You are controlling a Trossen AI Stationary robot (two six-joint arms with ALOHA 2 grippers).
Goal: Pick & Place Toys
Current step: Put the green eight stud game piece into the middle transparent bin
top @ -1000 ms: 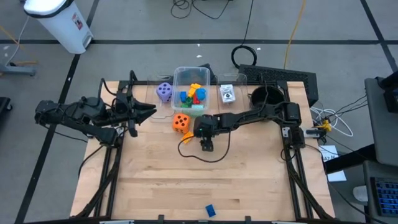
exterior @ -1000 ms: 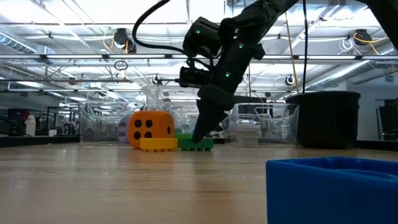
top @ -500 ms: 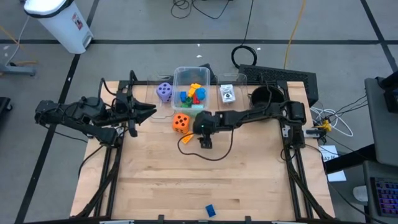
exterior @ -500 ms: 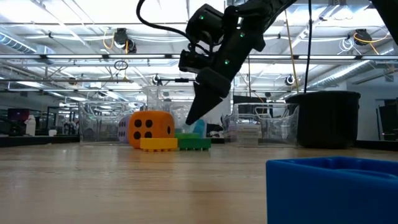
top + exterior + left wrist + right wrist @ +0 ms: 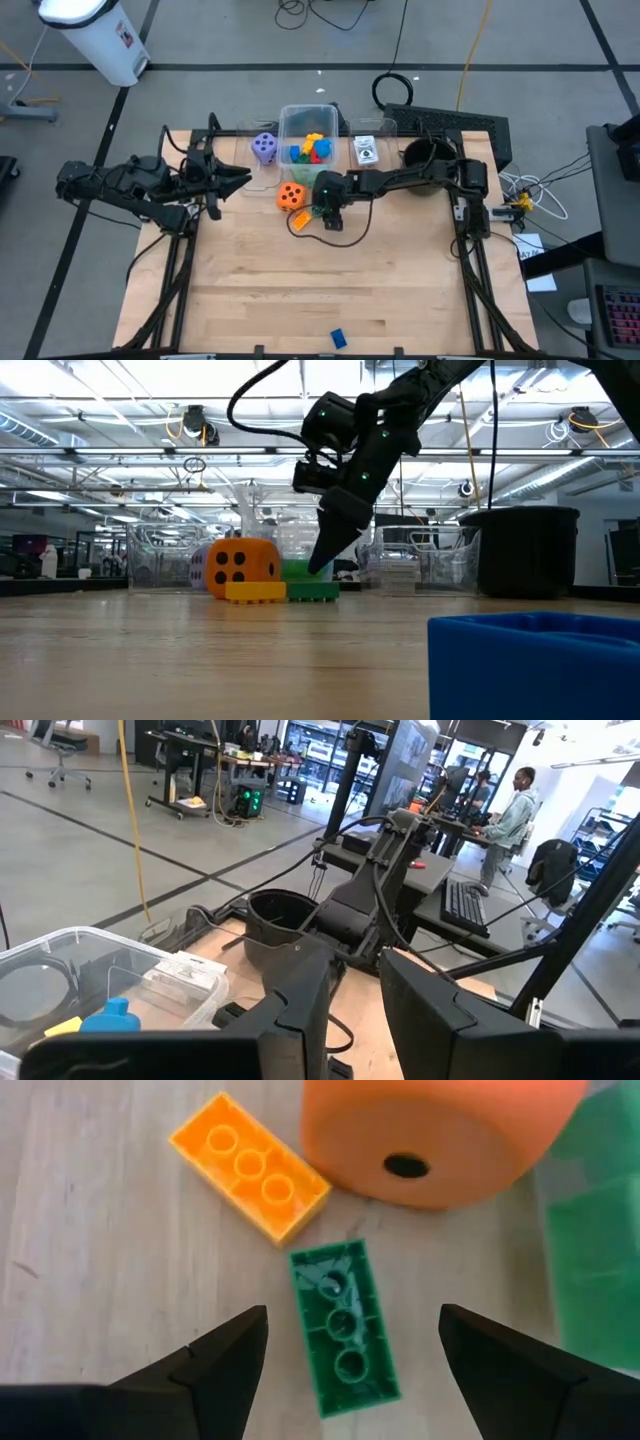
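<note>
A green block (image 5: 343, 1330) lies flat on the table beside a yellow block (image 5: 250, 1165) and an orange dotted die (image 5: 440, 1125). My right gripper (image 5: 352, 1316) is open and hangs just above the green block, one finger on either side of it, its body pressing against the clear tub and tipping it. In the low view it (image 5: 320, 565) hangs over the green block (image 5: 312, 590). My left gripper (image 5: 238, 178) is nearly closed and waits at the table's left far side. A blue block (image 5: 338, 339) lies at the near edge. A purple die (image 5: 264, 147) stands in a clear box, left of the tub.
A clear tub (image 5: 308, 145) with several coloured blocks stands at the far edge. To its right are a clear box with white cards (image 5: 366, 150) and a black round pot (image 5: 428, 155). A dark cable loops over the table below my right gripper.
My right gripper has risen from table level at the green block, gone a little toward the far edge, and now hangs just above the block. The green block, yellow block and orange die have stayed in place.
</note>
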